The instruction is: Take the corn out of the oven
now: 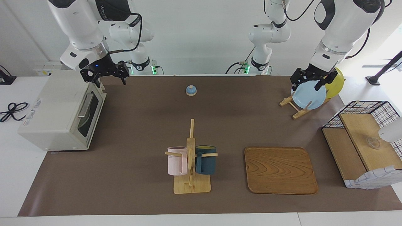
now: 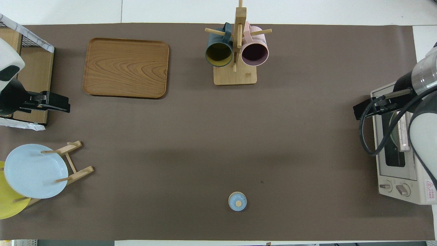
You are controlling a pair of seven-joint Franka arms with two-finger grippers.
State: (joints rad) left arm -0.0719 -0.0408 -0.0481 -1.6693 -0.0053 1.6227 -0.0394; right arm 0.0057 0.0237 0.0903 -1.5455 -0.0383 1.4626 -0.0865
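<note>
Right claw (image 1: 108,73) open over shut oven (image 1: 59,113)

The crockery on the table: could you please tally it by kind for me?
Mugs: 2, a pink mug and a dark blue mug, both hanging on the wooden mug tree.
Plates: 2, a light blue plate and a yellow plate, both standing in the wooden plate rack.
Total: 4
</note>
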